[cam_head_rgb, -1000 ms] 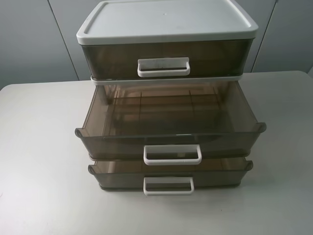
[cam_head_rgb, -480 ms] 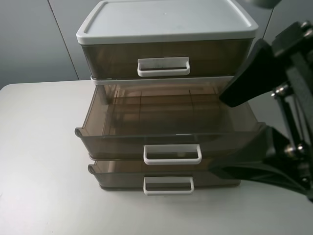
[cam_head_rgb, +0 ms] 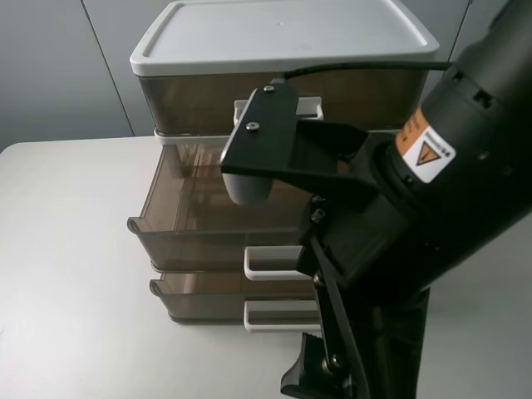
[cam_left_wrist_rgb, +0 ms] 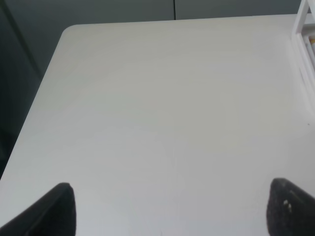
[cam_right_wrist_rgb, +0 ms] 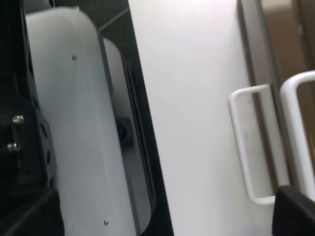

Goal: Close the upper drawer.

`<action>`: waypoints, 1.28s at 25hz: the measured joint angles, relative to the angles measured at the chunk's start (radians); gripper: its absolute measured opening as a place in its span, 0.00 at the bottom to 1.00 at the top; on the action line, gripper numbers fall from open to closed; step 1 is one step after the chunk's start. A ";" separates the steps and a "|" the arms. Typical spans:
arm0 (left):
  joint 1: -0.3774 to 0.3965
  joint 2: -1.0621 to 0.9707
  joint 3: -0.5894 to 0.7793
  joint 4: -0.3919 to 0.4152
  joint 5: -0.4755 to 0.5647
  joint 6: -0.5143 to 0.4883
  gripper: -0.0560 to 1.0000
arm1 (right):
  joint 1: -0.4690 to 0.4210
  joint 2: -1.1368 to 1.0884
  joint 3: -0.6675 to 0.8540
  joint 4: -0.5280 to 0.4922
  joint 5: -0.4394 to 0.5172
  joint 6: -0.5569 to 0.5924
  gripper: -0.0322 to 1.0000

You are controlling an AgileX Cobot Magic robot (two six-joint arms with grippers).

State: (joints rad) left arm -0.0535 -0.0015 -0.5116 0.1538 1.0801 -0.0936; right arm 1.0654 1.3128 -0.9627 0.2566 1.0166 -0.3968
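Plainly, right arm [cam_head_rgb: 470, 108] above the open drawer [cam_head_rgb: 191, 218] bears orange warning label [cam_head_rgb: 426, 150].

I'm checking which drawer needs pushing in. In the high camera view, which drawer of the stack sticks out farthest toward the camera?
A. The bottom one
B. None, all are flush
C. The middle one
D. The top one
C: the middle drawer juts well forward, with the bottom drawer also far out beneath it, while the top drawer sits flush under the white lid.
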 joint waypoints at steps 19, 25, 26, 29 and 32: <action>0.000 0.000 0.000 0.000 0.000 0.000 0.76 | -0.035 0.261 0.000 -0.021 -0.110 -0.054 0.65; 0.000 0.000 0.000 0.000 0.000 0.000 0.76 | -0.050 0.254 0.000 -0.311 -0.227 0.123 0.65; 0.000 0.000 0.000 0.000 0.000 0.000 0.76 | -0.050 0.247 0.000 -0.342 -0.235 0.146 0.65; 0.000 0.000 0.000 0.000 0.000 0.000 0.76 | -0.050 0.215 0.000 -0.377 -0.239 0.169 0.65; 0.000 0.000 0.000 0.000 0.000 0.000 0.76 | -0.032 0.173 0.000 -0.345 -0.217 0.143 0.65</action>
State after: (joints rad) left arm -0.0535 -0.0015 -0.5116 0.1538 1.0801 -0.0936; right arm 1.0330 1.4862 -0.9627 -0.0884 0.7999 -0.2538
